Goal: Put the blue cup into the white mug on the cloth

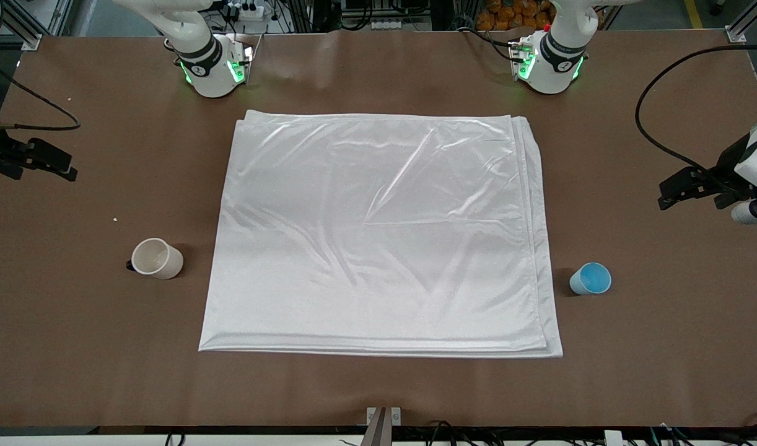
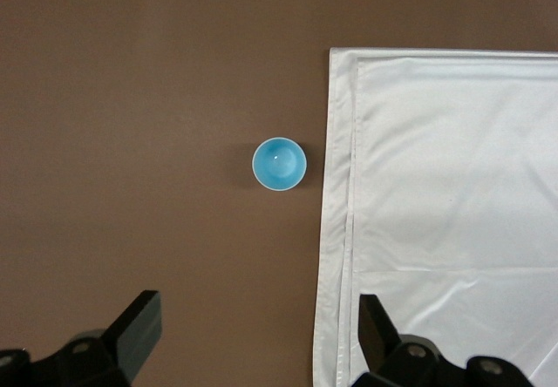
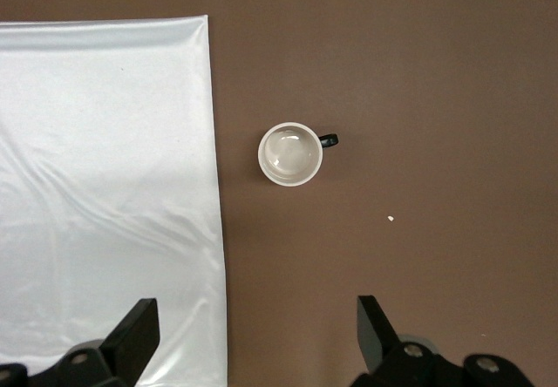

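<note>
Small handleless light-blue tapered cup (image 1: 590, 278) stands upright on bare table, just off the cloth's edge toward the left arm's end; brighter blue inside shows, nothing in it. Cream-white cylindrical mug with small black handle (image 1: 157, 258) stands upright too, off the cloth toward the right arm's end, handle turned away from the cloth. Well apart, the whole cloth between them.

Large shiny white satin-like cloth (image 1: 378, 235), folded in layers, lies flat mid-table with soft creases; nothing on it. Judgement: each vessel sits within one arm's reach, so the mug likely needs moving onto the cloth before the cup goes in. No step of the task is done yet.

Left gripper (image 2: 257, 330) hangs high over the table by the cloth's edge near the cup, fingers spread wide, holding nothing. Right gripper (image 3: 257, 330) hangs likewise near the mug, fingers wide, holding nothing.

Surface: matte brown table (image 1: 378, 390), a few pale crumbs (image 3: 391, 220) near the mug. Black cables trail at both ends; both arm bases glow green.
</note>
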Controlling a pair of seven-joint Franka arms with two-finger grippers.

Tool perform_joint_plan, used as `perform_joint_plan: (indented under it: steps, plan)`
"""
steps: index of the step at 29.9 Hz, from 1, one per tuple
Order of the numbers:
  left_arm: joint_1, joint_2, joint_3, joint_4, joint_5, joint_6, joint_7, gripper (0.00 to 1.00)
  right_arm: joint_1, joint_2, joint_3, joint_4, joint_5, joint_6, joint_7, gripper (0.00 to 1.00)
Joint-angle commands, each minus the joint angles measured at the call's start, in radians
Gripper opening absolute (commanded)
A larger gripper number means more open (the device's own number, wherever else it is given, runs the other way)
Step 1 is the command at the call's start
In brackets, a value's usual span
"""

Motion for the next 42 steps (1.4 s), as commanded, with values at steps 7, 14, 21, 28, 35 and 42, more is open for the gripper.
perform_joint_plan:
  steps: [7,14,21,28,35,42]
  plan:
    - [0.007,0.000,-0.002,0.008,0.016,-0.007,-0.018,1.00,-0.008,-0.008,0.003,-0.008,0.021,0.000,0.014,1.00]
    - [0.007,0.009,-0.002,0.008,0.020,-0.004,-0.012,1.00,-0.006,-0.008,0.004,-0.009,0.020,0.005,0.014,1.00]
    - [0.010,0.009,0.000,0.001,0.013,0.032,-0.014,1.00,-0.008,-0.008,0.004,-0.035,0.020,0.019,0.004,1.00]
    - [0.039,0.055,0.000,-0.006,0.011,0.069,-0.008,1.00,0.003,-0.011,0.006,-0.090,0.018,0.060,-0.015,1.00]
    - [0.067,0.103,-0.002,-0.006,-0.009,0.084,0.005,1.00,0.002,-0.013,0.006,-0.192,0.018,0.184,-0.183,1.00]
    - [0.064,0.143,-0.002,-0.010,-0.009,0.113,0.008,1.00,-0.005,-0.008,0.006,-0.267,0.018,0.273,-0.323,1.00]
